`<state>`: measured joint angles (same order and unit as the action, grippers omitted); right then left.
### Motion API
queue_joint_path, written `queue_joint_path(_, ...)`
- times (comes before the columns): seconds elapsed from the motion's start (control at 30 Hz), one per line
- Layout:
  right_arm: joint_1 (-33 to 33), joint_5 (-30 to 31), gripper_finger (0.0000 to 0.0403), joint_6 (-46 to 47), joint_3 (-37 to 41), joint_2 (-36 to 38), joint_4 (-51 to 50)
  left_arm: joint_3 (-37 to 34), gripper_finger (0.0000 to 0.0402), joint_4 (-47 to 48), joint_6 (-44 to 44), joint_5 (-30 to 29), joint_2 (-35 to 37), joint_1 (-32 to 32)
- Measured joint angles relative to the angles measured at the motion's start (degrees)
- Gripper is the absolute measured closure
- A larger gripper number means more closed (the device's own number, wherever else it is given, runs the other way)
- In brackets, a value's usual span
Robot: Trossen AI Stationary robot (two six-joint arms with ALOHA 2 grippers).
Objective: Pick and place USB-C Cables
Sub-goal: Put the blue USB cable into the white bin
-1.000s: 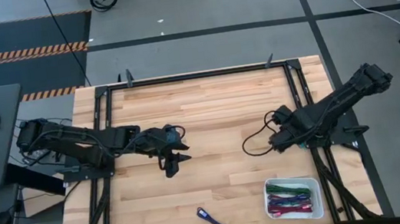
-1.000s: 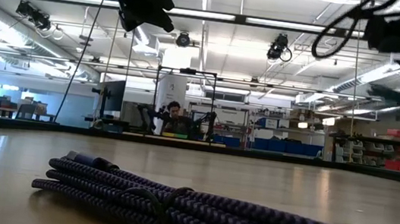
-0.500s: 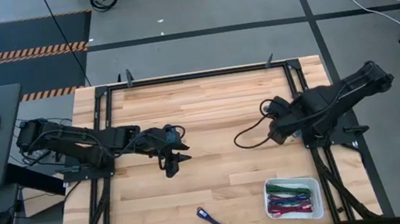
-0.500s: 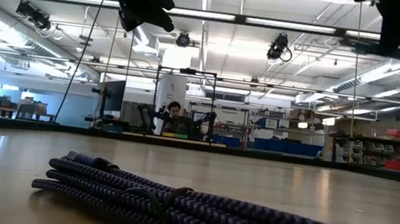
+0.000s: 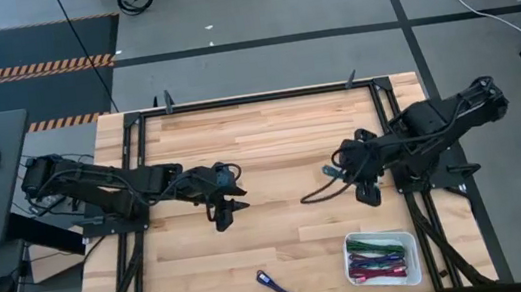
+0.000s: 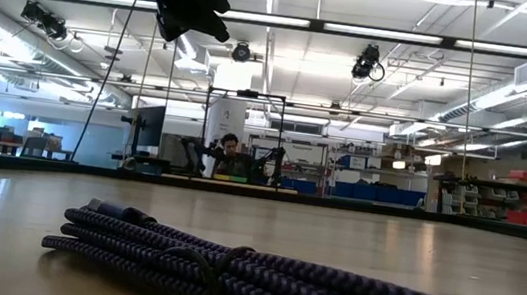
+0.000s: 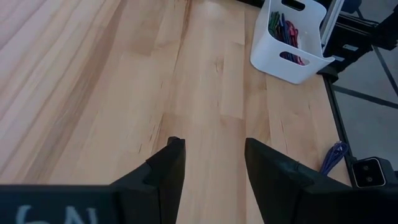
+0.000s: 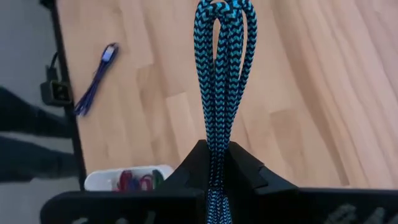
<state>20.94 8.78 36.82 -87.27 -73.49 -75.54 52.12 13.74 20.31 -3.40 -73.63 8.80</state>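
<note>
A teal-and-black braided USB-C cable bundle (image 8: pixel 222 68) is in my right gripper (image 8: pixel 214 149), which is shut on it above the table's right half (image 5: pixel 369 192), above the top of the low view. A purple cable bundle (image 5: pixel 280 290) lies flat near the table's front edge; it fills the foreground of the low view (image 6: pixel 277 285). The white bin (image 5: pixel 382 258) at the front right holds several coloured cables. My left gripper (image 7: pixel 214 155) hangs open over the table's left-middle (image 5: pixel 221 217) with nothing between its fingers. My right gripper pinches the teal bundle between its two fingers, partway along its strands (image 8: pixel 217 134). The fingers slant steeply down and lie along the bundle. Its folded loop end (image 8: pixel 221 12) sticks out beyond the fingertips, clear of the table.
Black frame rails (image 5: pixel 254 97) run along the table's edges. Bare wood lies between the two arms and in front of my left gripper (image 7: pixel 205 74). A black wire loop (image 5: pixel 315 195) hangs from the right arm.
My right gripper has risen with the teal cable and left the low view through its top. It has rolled and tipped and now points steeply down. The purple cable and the bin have stayed put.
</note>
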Motion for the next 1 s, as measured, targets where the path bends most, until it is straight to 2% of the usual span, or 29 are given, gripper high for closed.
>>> queue_joint_path(0.33,4.60,-4.37,0.0372,-1.00,-8.77,-7.22,-6.09,0.00,0.0230,0.02,-0.08,0.00,0.00,0.00)
queue_joint_path(0.5,7.51,-6.43,0.0372,-0.46,-10.83,-11.12,-6.05,0.00,0.0230,0.02,-0.11,-0.01,0.00,0.00)
queue_joint_path(0.8,15.90,-10.57,0.0373,1.52,-10.35,-18.48,-5.48,0.00,0.0230,0.02,-1.04,-0.01,0.00,0.00)
queue_joint_path(1.0,23.14,-16.97,0.0373,8.49,-2.37,-19.29,1.87,0.00,0.0230,0.02,-3.24,-0.02,0.00,0.00)
